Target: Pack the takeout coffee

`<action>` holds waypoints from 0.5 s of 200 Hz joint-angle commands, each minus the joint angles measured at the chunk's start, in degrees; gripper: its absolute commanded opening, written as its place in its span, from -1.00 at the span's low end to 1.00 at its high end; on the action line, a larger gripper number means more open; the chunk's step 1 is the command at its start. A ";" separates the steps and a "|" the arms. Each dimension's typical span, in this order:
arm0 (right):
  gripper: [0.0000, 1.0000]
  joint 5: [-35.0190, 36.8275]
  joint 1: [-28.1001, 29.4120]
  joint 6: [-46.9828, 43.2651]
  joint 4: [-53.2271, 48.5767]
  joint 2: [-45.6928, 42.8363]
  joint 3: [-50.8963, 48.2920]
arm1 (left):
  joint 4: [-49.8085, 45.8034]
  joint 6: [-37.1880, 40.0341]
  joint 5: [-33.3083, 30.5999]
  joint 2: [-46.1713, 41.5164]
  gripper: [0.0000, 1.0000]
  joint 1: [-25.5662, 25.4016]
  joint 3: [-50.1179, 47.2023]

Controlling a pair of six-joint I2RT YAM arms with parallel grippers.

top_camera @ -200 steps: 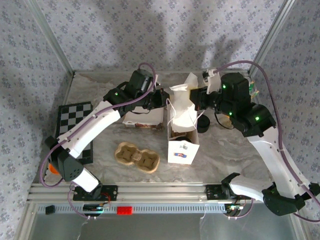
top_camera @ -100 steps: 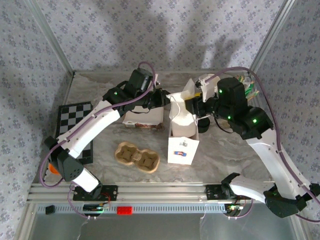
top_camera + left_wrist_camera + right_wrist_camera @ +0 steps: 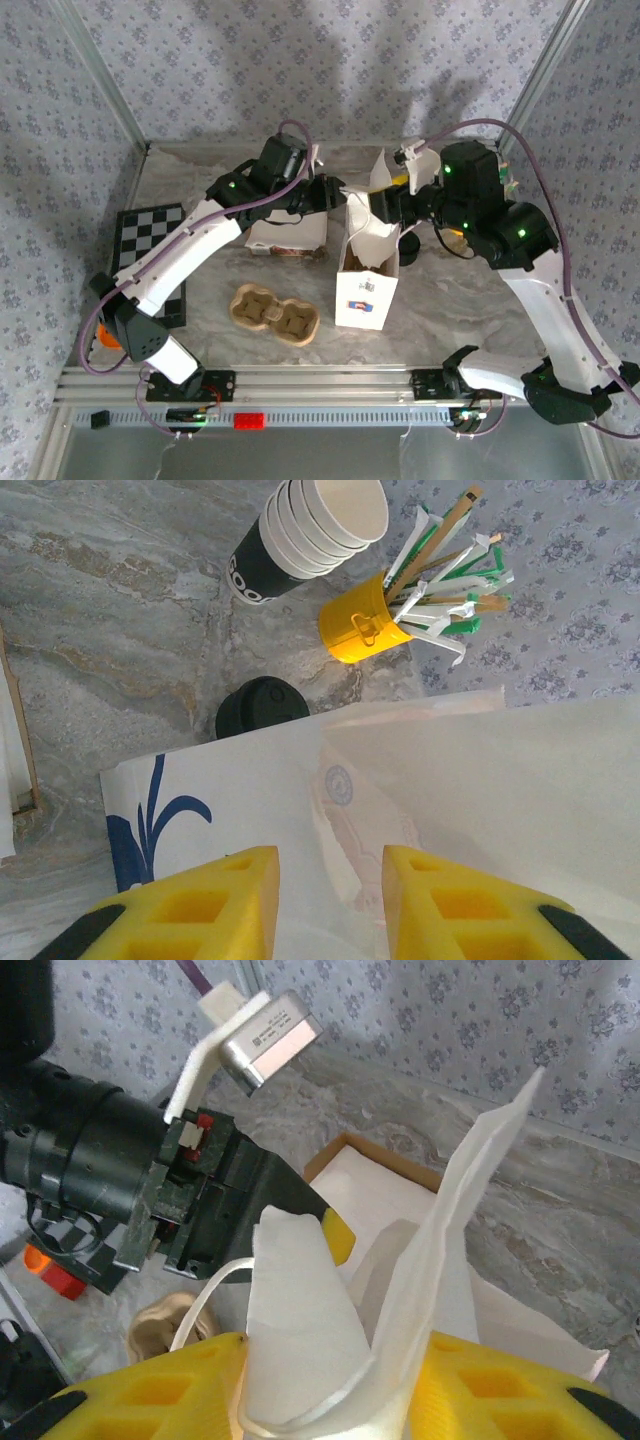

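Note:
The white paper bag stands upright mid-table, its top pulled open. The takeout coffee stands on the table just right of the bag; its black lid shows past the bag's edge. My left gripper is at the bag's left upper rim. In the left wrist view its jaws stand apart over the bag's face, gripping nothing. My right gripper is at the right rim. It is open, with the bag's folded top and handle loose between its fingers.
A lidless stack of cups and a yellow pot of stirrers stand behind the coffee. A pulp cup carrier lies front left of the bag. A box of napkins and a checkerboard are further left.
Both grippers' jaws have parted from shut. The bag's top has sprung narrower and more upright, and the right wrist has shifted slightly.

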 commanded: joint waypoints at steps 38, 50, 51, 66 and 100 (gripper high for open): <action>-0.07 2.23 -0.81 1.51 -11.03 2.41 6.70 | -1.64 1.81 -0.79 -0.05 -0.35 -0.51 2.19; -0.06 2.35 -0.88 1.60 -13.34 2.92 8.43 | -1.91 1.95 -1.12 -0.22 -0.34 -0.49 2.24; -0.06 2.41 -0.88 1.60 -13.62 3.00 8.65 | -1.89 1.99 -1.18 -0.23 -0.34 -0.45 2.26; 0.10 1.69 -0.90 1.01 -16.54 3.74 11.06 | -1.88 2.17 -1.31 -0.59 -0.30 -0.48 2.19; 0.05 4.29 -0.87 2.39 -20.04 7.18 16.99 | -1.89 2.65 -1.23 -1.87 -0.22 -0.37 1.50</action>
